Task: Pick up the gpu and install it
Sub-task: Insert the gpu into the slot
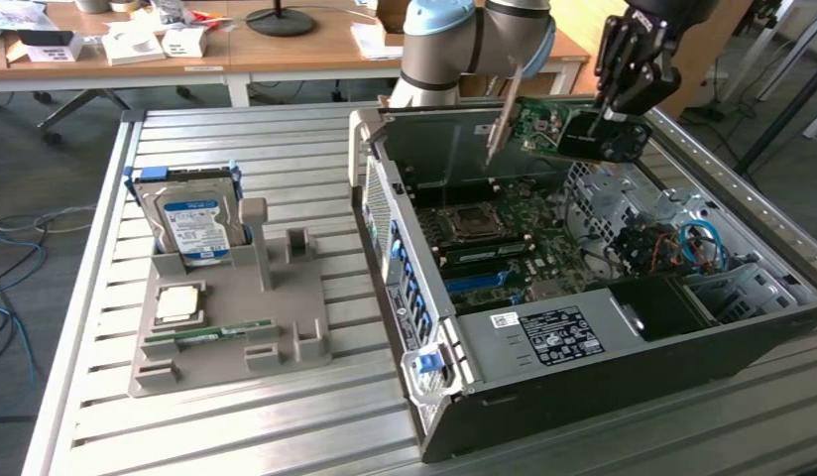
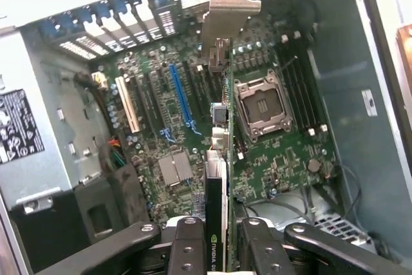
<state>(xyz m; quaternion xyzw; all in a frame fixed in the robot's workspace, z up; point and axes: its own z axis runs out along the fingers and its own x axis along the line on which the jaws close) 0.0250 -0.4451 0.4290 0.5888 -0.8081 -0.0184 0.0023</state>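
Observation:
My gripper [image 1: 605,121] is shut on the gpu [image 1: 557,127], a green circuit card with a silver end bracket, and holds it tilted in the air over the back part of the open computer case [image 1: 541,342]. In the wrist view the gpu [image 2: 219,178] appears edge-on between my two black fingers [image 2: 187,249], its metal bracket [image 2: 228,4] at the far end. It hangs above the motherboard [image 2: 270,159], apart from it, with the long blue slot [image 2: 180,94] to one side and the CPU socket [image 2: 262,104] to the other.
A grey holder [image 1: 290,332] on the slatted metal table, at the exterior view's left, carries a silver hard drive [image 1: 194,223], a processor chip [image 1: 179,302] and a green memory stick [image 1: 223,330]. Case walls and a drive cage [image 1: 740,288] surround the motherboard. Wooden desks stand behind.

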